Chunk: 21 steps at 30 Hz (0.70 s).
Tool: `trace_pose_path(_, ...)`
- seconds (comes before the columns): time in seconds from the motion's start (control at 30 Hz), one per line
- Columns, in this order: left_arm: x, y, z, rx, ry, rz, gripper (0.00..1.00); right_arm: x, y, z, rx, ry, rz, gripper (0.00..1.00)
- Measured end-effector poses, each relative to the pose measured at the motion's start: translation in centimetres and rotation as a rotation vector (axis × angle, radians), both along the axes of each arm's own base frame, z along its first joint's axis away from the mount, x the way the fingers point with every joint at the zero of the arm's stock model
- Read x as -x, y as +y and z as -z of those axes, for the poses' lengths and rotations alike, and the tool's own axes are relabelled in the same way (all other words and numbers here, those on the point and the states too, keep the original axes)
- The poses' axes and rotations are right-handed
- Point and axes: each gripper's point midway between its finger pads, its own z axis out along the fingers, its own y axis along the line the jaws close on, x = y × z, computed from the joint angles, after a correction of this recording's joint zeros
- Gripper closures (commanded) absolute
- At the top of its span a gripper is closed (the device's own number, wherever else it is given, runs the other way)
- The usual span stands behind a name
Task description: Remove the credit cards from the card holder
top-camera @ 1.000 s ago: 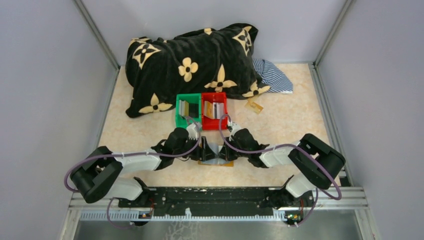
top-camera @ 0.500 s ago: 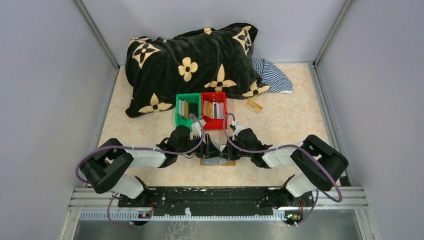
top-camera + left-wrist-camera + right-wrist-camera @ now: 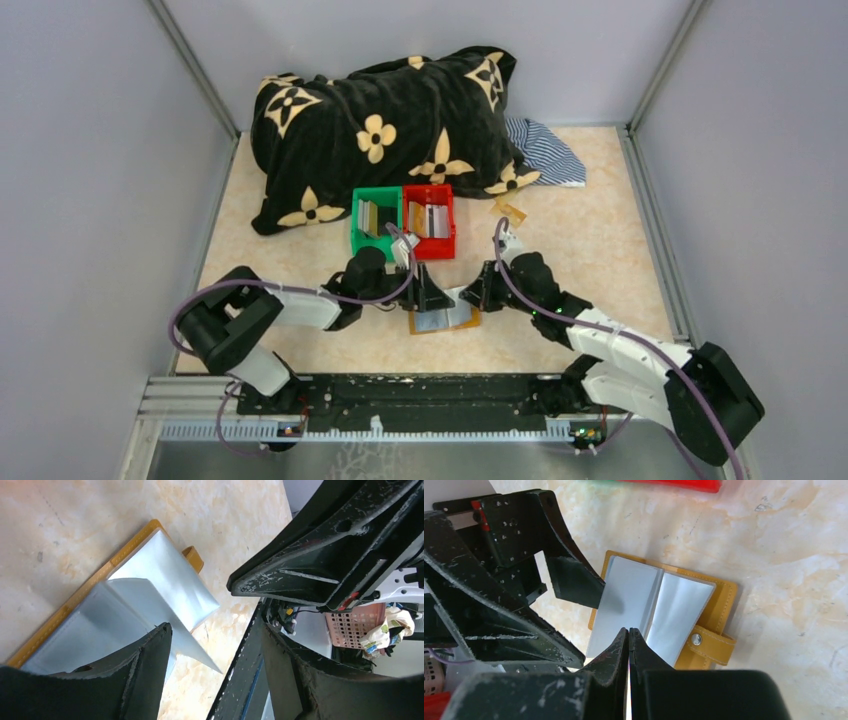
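Card holder uncovered and shifted right; right arm swung out.

Left of the card holder (image 3: 443,321), the left gripper (image 3: 425,290) has reached further in than a second ago; its jaws stand wide, the holder's lifted grey leaf between them. The holder now lies open just right of its earlier spot and slightly turned, with one grey leaf lifted. At its right edge the right gripper (image 3: 629,632) has its jaws pressed together at that leaf; I cannot tell if they pinch it. That arm's elbow has swung far to the right. Beyond the holder, the green bin (image 3: 358,236) and red bin (image 3: 450,226) hold credit cards (image 3: 428,219). Judgement: a page is being turned to check remaining pockets, and no card shows in them.
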Motion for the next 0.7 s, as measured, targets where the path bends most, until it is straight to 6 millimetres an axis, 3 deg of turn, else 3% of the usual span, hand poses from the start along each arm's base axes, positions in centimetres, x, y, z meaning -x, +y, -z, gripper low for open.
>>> trace_pose_path(0.2, -0.6, -1.6, 0.1, 0.027, 0.004, 0.02, 0.28, 0.2, -1.1, -0.1, 0.028, 0.006, 0.027, 1.0)
trace_pose_path(0.43, 0.0, -4.5, 2.3, 0.036, 0.046, 0.065, 0.25, 0.7, -2.0, 1.2, 0.08, 0.038, 0.032, 1.0)
trace_pose_path(0.53, 0.1, -4.7, 2.8, 0.044, 0.072, 0.058, 0.25, 0.9, -2.3, 1.6, 0.099, 0.042, 0.029, 1.0)
trace_pose_path(0.7, 0.1, -4.4, 2.0, 0.045, 0.05, 0.044, 0.25, 0.8, -1.8, 2.0, 0.096, 0.05, 0.009, 1.0)
